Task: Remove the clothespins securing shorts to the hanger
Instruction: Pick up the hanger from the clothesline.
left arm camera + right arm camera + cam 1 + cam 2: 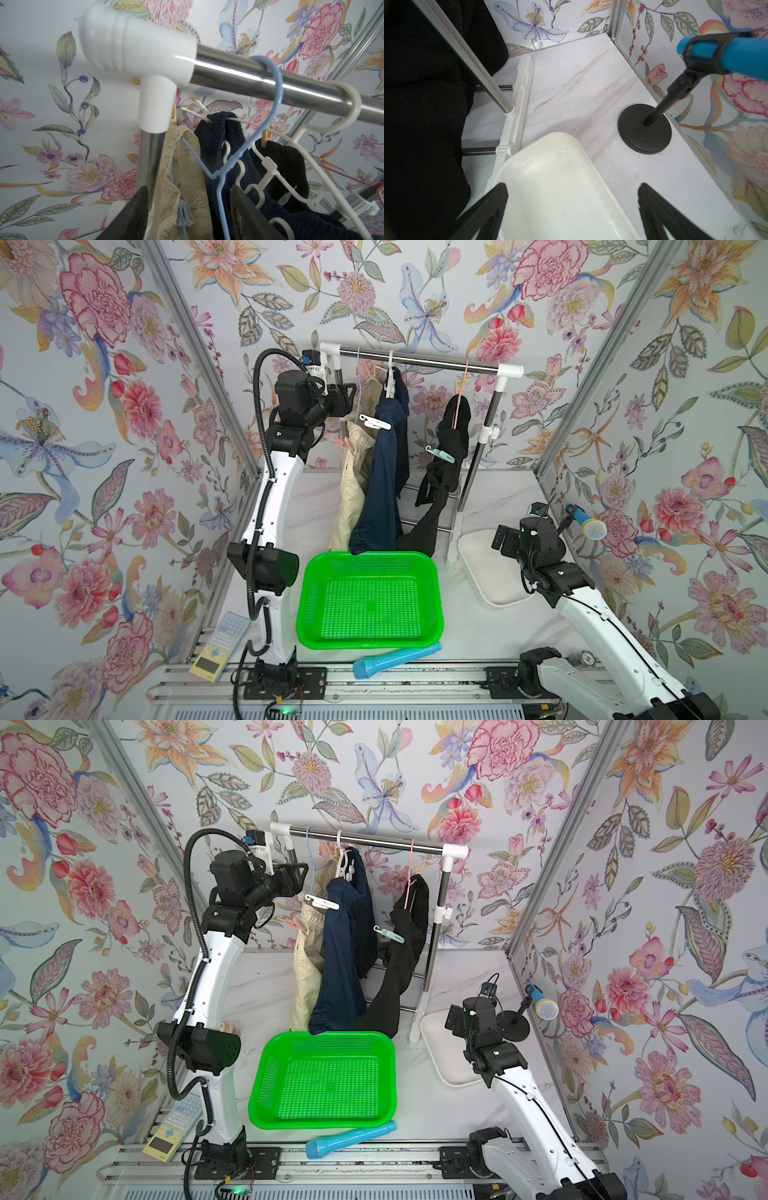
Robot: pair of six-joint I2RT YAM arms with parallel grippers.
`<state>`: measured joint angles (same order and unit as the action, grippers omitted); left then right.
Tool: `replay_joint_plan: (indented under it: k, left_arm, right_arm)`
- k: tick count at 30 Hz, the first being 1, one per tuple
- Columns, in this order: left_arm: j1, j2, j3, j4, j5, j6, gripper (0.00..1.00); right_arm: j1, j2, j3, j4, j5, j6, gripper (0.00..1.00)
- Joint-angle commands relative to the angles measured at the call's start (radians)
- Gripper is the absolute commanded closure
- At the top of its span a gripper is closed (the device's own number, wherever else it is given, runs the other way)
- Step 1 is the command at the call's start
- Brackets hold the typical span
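Three pairs of shorts hang from a steel rail (415,359) at the back of the flowered booth: cream shorts (353,489), navy shorts (384,489) and black shorts (440,489); both top views show a white hooked clip (375,422) on the navy pair and a teal hooked clip (440,454) on the black pair, each well below the rail. The left gripper (349,400) is up beside the white corner joint (135,41); only its wrist camera shows the jaws partly parted, straddling the cream waistband and the wire of the blue hanger (277,87), visibly pinching neither. That view alone reveals small pegs high up: an orange-tan peg (174,113) above the cream waistband; a white peg (202,110) on the navy pair; a tan peg (266,138) on the black. The right gripper (571,212) hangs low, jaws spread wide over a white tray (542,138), holding nothing; a green basket (415,556) sits before the rack, a blue tube (395,659) just beside its near edge.
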<state>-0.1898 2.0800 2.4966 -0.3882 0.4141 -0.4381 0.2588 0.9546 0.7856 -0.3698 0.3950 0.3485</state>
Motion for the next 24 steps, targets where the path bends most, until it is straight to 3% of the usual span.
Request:
replay_joint_plan:
  k: [1,7,16,24]
  left_arm:
    - [-0.023,-0.035,-0.032,0.022,0.06,0.055,0.35]
    - [-0.026,-0.055,-0.094,-0.002,0.054,0.08,0.41]
    - [-0.027,-0.048,-0.094,-0.031,0.057,0.096,0.68]
    - [-0.031,-0.031,-0.084,-0.017,0.058,0.092,0.76]
  right_arm:
    - [0.006,-0.011,0.014,-0.031,0.024,0.001,0.01]
    - [0.01,-0.014,0.016,-0.035,0.03,0.006,0.01]
    - [0.031,-0.017,0.01,-0.039,0.052,0.011,0.01]
    - [0.041,-0.035,0.004,-0.041,0.078,0.011,0.01]
